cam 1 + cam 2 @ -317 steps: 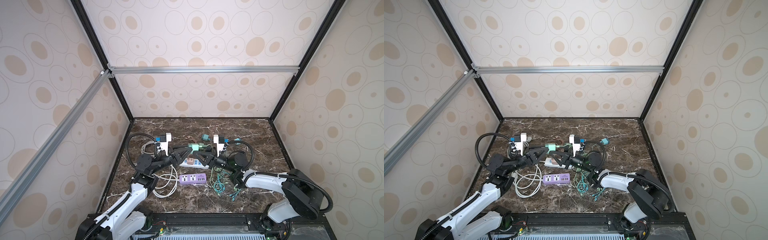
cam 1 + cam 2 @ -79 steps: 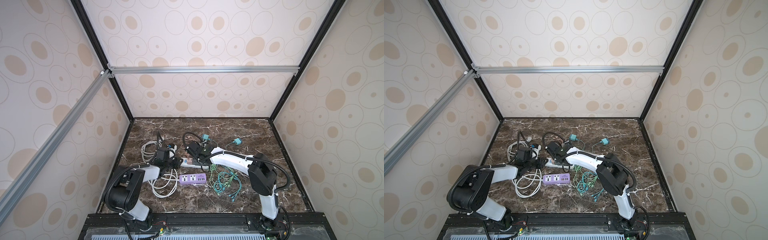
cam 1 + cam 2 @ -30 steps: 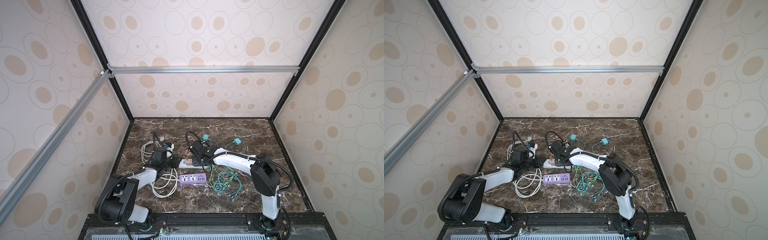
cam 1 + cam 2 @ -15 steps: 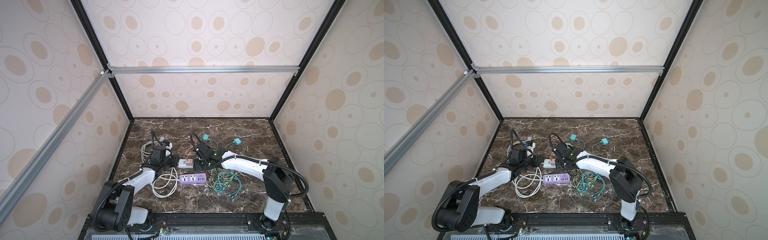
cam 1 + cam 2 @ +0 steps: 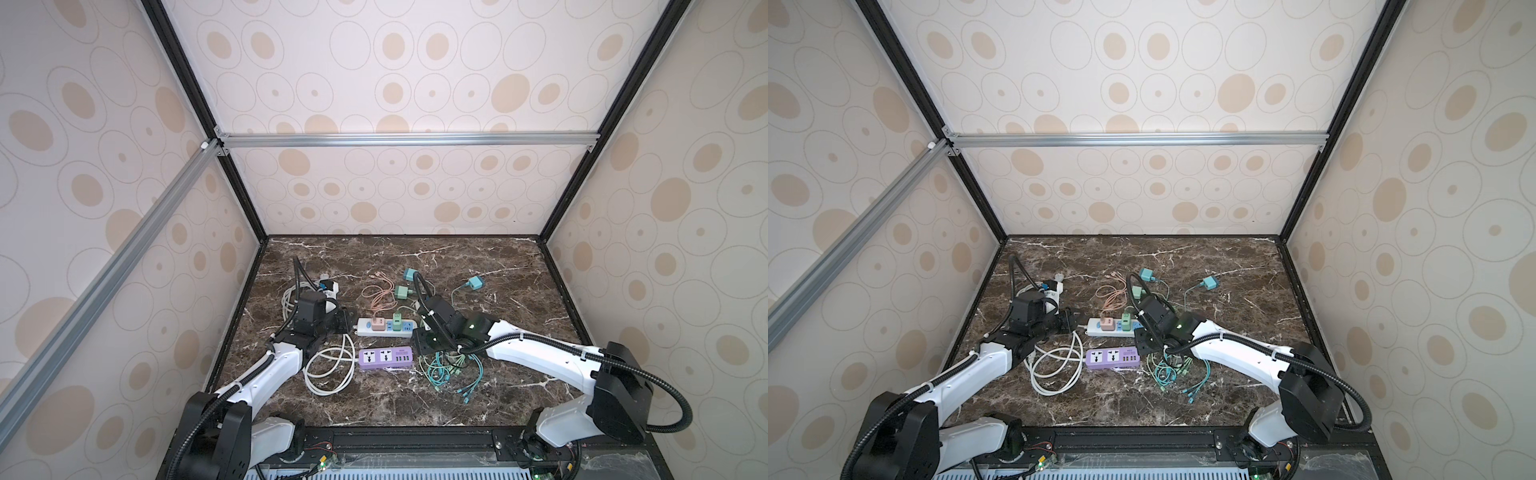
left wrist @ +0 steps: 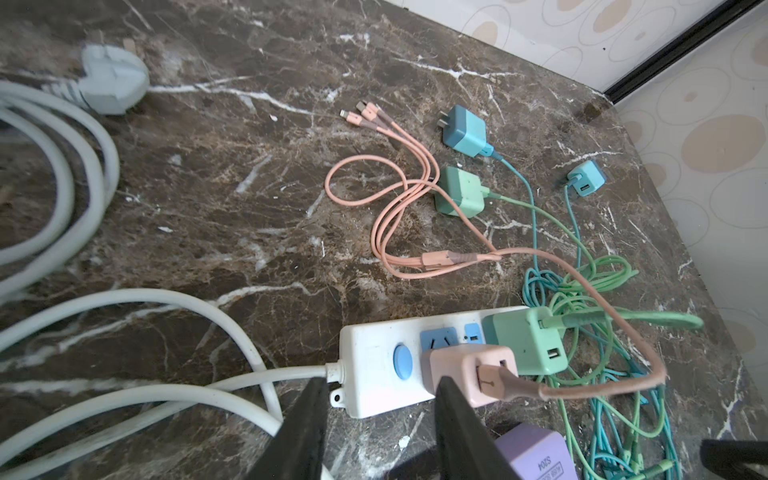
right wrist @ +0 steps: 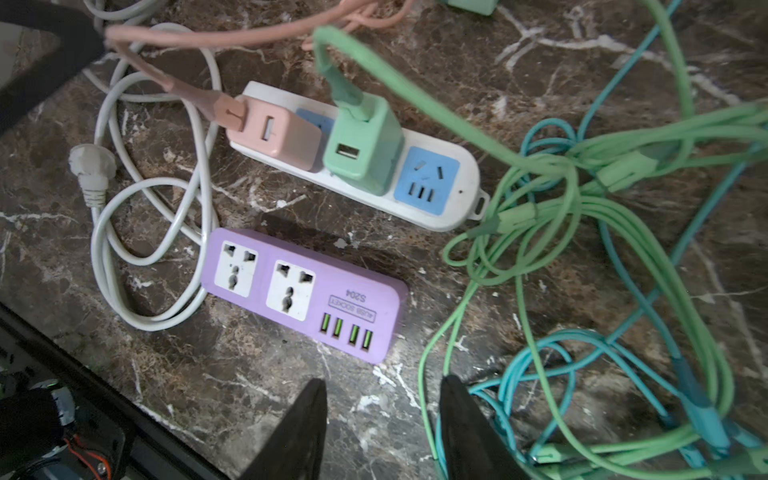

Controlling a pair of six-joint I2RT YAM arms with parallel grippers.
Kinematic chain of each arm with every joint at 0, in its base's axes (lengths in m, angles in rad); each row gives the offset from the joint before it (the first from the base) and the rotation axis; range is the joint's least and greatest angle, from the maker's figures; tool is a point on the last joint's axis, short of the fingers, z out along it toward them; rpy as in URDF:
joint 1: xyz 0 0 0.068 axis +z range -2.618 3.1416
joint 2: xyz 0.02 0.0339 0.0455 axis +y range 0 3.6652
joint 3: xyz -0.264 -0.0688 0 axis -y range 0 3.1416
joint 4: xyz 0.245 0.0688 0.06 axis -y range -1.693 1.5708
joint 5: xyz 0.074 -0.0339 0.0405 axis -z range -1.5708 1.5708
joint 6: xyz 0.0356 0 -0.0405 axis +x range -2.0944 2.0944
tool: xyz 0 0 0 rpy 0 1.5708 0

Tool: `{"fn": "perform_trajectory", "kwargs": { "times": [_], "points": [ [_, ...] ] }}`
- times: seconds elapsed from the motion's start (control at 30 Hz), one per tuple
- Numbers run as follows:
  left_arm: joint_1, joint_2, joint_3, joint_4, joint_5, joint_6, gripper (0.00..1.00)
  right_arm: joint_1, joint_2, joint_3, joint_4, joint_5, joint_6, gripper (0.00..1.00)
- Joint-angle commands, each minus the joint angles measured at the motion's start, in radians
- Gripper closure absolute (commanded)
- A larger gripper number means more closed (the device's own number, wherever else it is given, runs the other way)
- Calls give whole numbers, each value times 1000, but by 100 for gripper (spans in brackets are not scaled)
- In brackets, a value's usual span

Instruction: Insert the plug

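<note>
A white power strip (image 5: pixel 365 328) (image 6: pixel 374 345) lies mid-table with a pink plug (image 5: pixel 377 323) (image 6: pixel 469 370) and a green plug (image 5: pixel 397 322) (image 7: pixel 361 153) seated in it. One blue socket (image 7: pixel 428 180) at its end is free. My left gripper (image 5: pixel 347 322) (image 6: pixel 382 386) is open just off the strip's cord end, holding nothing. My right gripper (image 5: pixel 424 338) (image 7: pixel 382 384) is open above bare marble beside the purple strip (image 5: pixel 386 357) (image 7: pixel 303 291), with nothing between its fingers.
Loose plugs lie behind the strip: a teal plug (image 5: pixel 410 274), a green plug (image 5: pixel 401 292) and a small teal plug (image 5: pixel 475 283). A tangle of green and teal cables (image 5: pixel 449 368) lies right of the purple strip. A coiled white cord (image 5: pixel 328 365) lies left of it.
My right gripper has drawn back off the white strip toward the near right. The left jaws have opened wider beside the strip's cord end. The pink and green plugs stay seated.
</note>
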Motion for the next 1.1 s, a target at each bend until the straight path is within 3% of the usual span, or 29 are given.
{"fn": "perform_trajectory", "kwargs": {
  "times": [0.0, 0.27, 0.57, 0.8, 1.07],
  "points": [
    [8, -50, 38, -58, 7, -5, 53, -65, -27, -57, 40, 17, -1, 56],
    [9, -174, 43, -150, -1, -12, 51, -164, 24, -98, 153, -65, -20, 57],
    [8, -257, 50, -220, -24, -9, 49, -231, 141, -90, 252, -164, -15, 66],
    [8, -279, 43, -227, -29, -9, 49, -238, 140, -61, 226, -162, -34, 100],
    [8, -280, 41, -219, -31, -8, 49, -238, -1, 37, 75, -114, -130, 100]
  ]
}}
